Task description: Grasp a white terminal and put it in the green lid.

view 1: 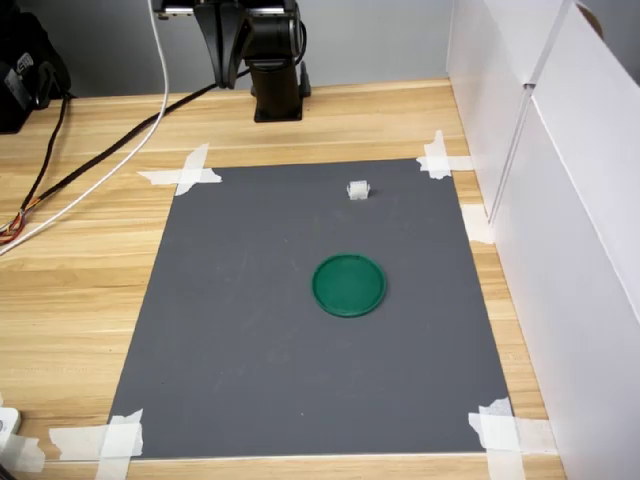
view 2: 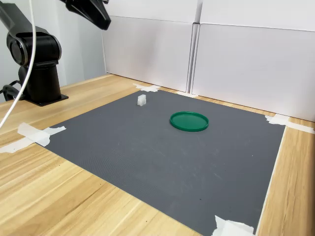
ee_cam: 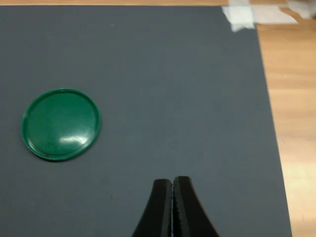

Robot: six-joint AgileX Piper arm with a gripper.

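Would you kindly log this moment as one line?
gripper: shut, empty, raised | terminal: on mat | lid: empty

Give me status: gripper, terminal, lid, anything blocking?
Gripper shut, empty, raised above the mat. White terminal untouched on mat, apart from green lid. Lid empty. Nothing lies between them.

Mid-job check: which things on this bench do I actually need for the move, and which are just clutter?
For the job:
- white terminal, alone on the mat
- green lid, empty
- claw, shut, holding nothing

Just lying about:
- grey mat
- white tape at the mat's corners
- cables on the wooden table
- white panels
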